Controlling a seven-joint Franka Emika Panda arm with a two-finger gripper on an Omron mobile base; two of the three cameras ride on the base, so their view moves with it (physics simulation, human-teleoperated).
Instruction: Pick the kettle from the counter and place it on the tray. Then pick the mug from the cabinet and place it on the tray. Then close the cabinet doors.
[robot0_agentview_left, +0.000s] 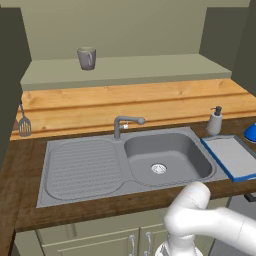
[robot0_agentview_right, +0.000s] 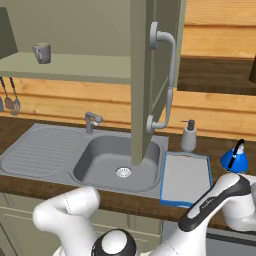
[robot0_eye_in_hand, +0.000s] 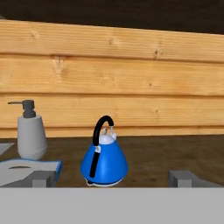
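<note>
Kettle: the kettle stands upright on the bench, dead ahead at 12 o'clock, arched handle facing the camera for a grab.
Gripper: the gripper is spread wide, lined up level, not yet touching.
Tray: the tray waits at the kettle's 9 o'clock, bare.
Mug: the mug sits on the open cabinet's shelf.

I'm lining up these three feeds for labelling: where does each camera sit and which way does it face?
Left base view: behind the arm's left, looking down over the sink, mug and tray; white arm links lower right.
Right base view: behind its right, facing sink, open cabinet door and kettle; arm across the bottom.
Hand view: low, facing kettle; fingertips at the bottom.
Shared: soap pump bottle.
</note>
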